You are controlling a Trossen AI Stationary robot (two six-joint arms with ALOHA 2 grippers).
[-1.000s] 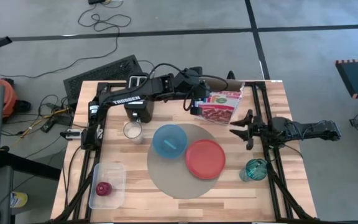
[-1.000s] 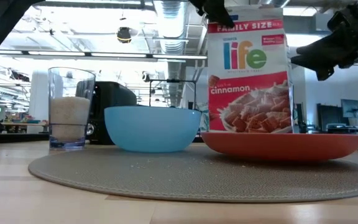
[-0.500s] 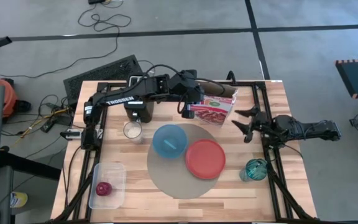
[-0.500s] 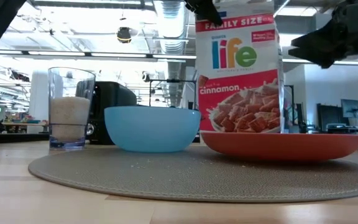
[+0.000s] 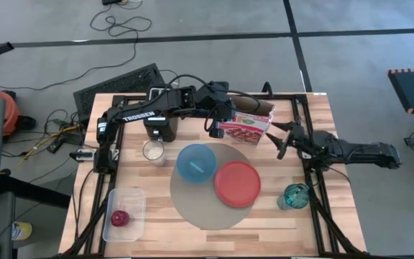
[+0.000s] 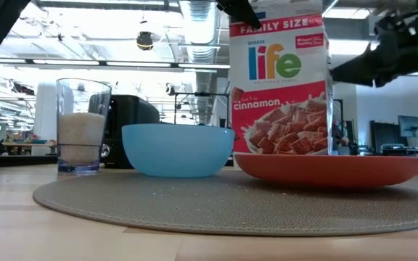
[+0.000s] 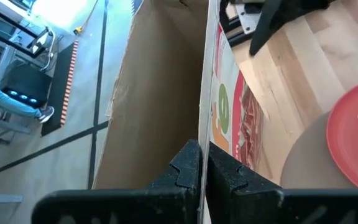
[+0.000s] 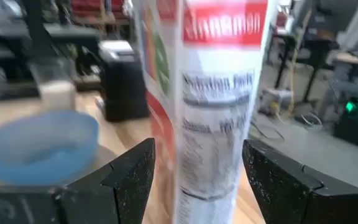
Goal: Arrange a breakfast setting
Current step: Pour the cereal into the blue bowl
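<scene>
Breakfast setting risk: your left pincer (image 7: pixel 199 163) pinches the tall red cardboard cereal box's (image 5: pixel 244 128) flap; your spread right pincer (image 5: pixel 287 141) beside could topple it.

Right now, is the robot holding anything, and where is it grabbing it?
The left hand pinches the cereal box by its open top edge. The right hand holds nothing.
</scene>
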